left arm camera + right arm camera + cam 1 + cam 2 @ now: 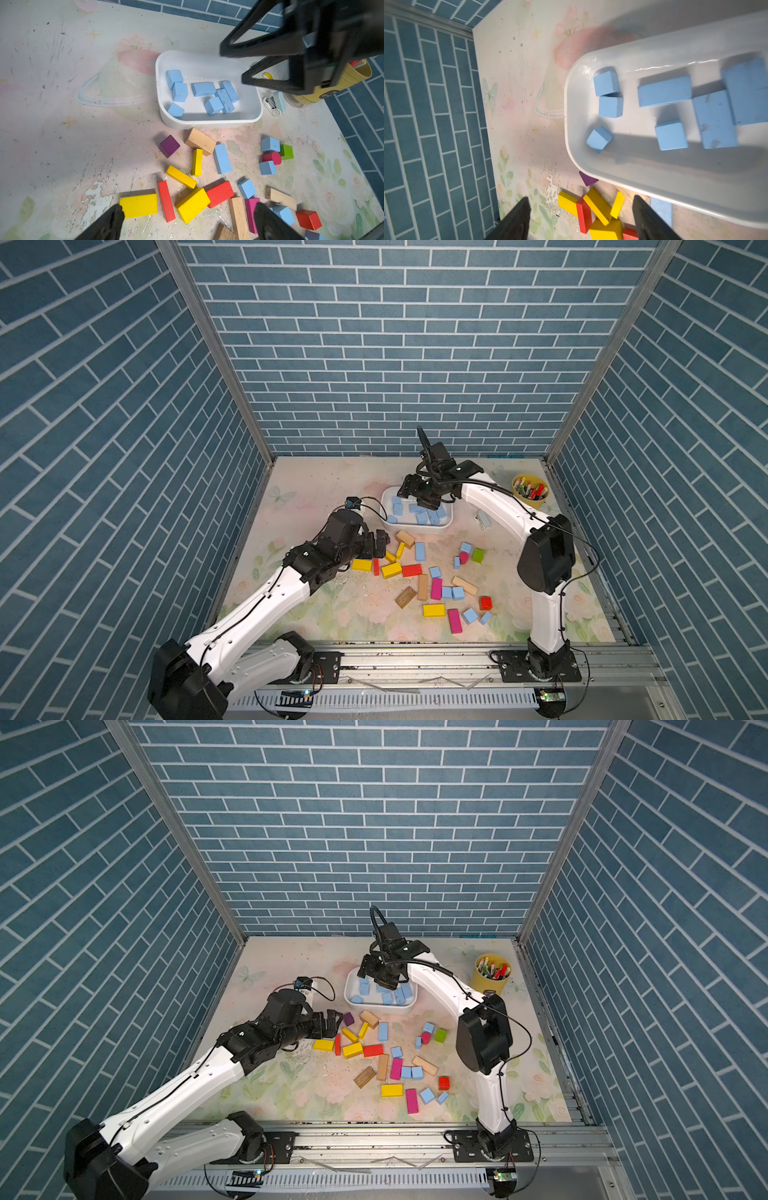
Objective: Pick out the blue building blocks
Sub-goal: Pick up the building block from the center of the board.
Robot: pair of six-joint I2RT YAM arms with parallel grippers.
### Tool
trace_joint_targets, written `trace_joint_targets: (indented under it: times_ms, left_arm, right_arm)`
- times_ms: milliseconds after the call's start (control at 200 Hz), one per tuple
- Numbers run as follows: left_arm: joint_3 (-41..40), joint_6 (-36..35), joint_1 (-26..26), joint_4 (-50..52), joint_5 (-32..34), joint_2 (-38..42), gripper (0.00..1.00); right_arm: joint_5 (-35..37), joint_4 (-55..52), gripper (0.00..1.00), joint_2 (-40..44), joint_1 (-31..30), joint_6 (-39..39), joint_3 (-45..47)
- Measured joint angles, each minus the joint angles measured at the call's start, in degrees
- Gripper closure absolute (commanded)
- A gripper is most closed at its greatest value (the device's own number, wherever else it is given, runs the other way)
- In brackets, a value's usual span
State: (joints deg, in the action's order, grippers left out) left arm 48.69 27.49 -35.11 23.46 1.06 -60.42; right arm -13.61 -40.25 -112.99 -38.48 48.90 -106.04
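Overhead, right gripper (581,198) gapes (empty) above the white tray (568,124).

Blue building blocks (203,89): 7 in the white tray (207,124), 8 loose on the table (316,489). Yellow blocks (434,610): 5. Red blocks (411,570): 3. Red cylinder (272,158): 1. Magenta blocks (436,588): 2. Bare-wood blocks (422,587): 4. Green block (478,555): 1. Purple block (169,145): 1. Yellow cup (490,986) of pens: 1. Pale gadget (483,519): 1.
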Motion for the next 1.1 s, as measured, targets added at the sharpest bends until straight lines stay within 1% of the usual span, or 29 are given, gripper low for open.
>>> trace_joint_targets:
  times_ms: [45, 95, 170, 425, 690, 880, 1100]
  left_arm:
    - [-0.09, 0.09, 0.0, -0.07, -0.22, 0.09, 0.01]
    - [-0.2, 0.13, 0.0, -0.2, -0.46, 0.17, 0.01]
    - [-0.35, 0.15, 0.0, -0.26, -0.9, 0.24, 0.01]
    - [-1.51, 0.13, 0.0, -1.79, -1.75, 0.63, 0.01]
    - [-1.77, 0.13, 0.0, -3.17, -2.86, 0.61, 0.01]
    - [-2.27, 0.13, 0.0, -4.52, -3.56, 0.28, 0.01]
    - [-2.71, 0.11, 0.0, -5.27, -4.17, -0.39, 0.01]
  right_arm:
    - [0.96, 0.31, 0.15, 3.32, 0.0, -0.66, 2.75]
    - [1.92, 0.61, 0.08, 6.32, 0.0, -1.44, 5.66]
    - [4.02, 0.83, 0.01, 10.78, 0.0, -2.51, 10.62]
    - [10.88, 2.08, 0.01, 27.89, -0.04, -4.79, 32.2]
    - [17.29, 1.64, 0.01, 42.49, -0.04, -5.73, 47.28]
    - [16.65, 1.6, 0.01, 50.36, -0.04, -6.88, 56.76]
    - [11.65, 1.55, 0.03, 56.57, -0.07, -8.85, 63.04]
